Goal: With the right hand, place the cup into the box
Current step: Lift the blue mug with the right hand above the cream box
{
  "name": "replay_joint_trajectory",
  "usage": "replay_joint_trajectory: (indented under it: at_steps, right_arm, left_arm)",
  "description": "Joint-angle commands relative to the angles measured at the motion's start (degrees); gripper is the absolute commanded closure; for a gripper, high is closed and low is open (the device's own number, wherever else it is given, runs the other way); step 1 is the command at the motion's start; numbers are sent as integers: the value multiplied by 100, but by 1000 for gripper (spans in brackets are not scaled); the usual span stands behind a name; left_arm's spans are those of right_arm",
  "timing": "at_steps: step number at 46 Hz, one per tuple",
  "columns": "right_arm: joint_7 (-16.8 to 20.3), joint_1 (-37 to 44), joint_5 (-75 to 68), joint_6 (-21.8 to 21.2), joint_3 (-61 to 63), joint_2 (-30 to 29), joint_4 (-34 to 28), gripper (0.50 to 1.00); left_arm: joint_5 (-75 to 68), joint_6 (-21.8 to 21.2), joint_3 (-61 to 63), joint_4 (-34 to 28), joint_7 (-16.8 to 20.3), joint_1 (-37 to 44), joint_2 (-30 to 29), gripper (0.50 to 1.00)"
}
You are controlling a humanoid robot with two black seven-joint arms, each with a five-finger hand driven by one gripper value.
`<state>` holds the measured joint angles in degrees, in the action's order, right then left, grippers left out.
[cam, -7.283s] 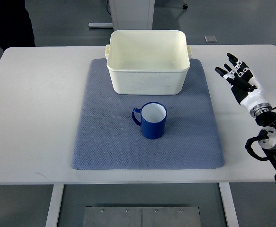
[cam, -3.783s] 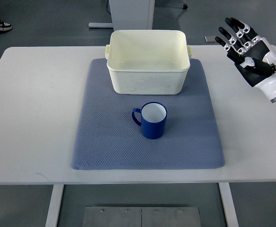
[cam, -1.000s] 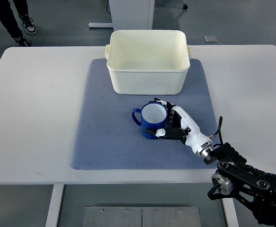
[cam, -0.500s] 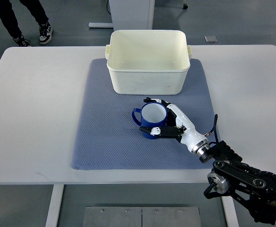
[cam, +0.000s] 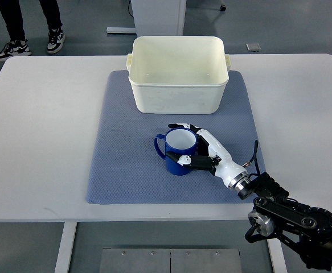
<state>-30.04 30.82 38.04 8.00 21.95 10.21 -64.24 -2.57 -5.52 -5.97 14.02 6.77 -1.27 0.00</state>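
A dark blue cup (cam: 176,150) with a white inside and a handle on its left stands upright on the blue-grey mat (cam: 126,165), in front of the cream box (cam: 178,73). My right hand (cam: 195,147) reaches in from the lower right and wraps the cup's right side, thumb at the front, fingers round the back. The box is empty. The left arm does not show.
The mat lies on a white table (cam: 46,119) whose front edge runs just below the mat. My right forearm (cam: 285,216) hangs past that front edge. A person's legs and shoes (cam: 23,31) stand beyond the table's far left corner.
The right hand has closed more tightly round the cup, and the cup has shifted slightly left and towards me on the mat. The person at the far left has stepped sideways.
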Motion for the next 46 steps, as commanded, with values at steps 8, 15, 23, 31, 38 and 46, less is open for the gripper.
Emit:
replay_joint_trajectory:
  at_steps: [8, 15, 23, 31, 38, 46]
  right_arm:
    - [-151, 91, -69, 0, 29, 77, -18, 1000]
    - [-222, 222, -104, -9, 38, 587, -360, 1000]
    - [-204, 468, -244, -27, 46, 1448, -949, 1000]
    - [-143, 933, -543, -79, 46, 2107, -1249, 1000]
    - [59, 1505, -930, -115, 38, 2389, -1302, 1000]
    - [314, 2278, -1466, -176, -24, 2521, -1275, 1000]
  left_arm:
    - [-7, -2, 0, -4, 0, -4, 0, 500]
    - [2, -2, 0, -4, 0, 4, 0, 500]
    - [2, -2, 0, -4, 0, 4, 0, 500]
    - [2, -2, 0, -4, 0, 4, 0, 500]
    - [-7, -2, 0, -4, 0, -4, 0, 500]
    - [2, -2, 0, -4, 0, -4, 0, 500]
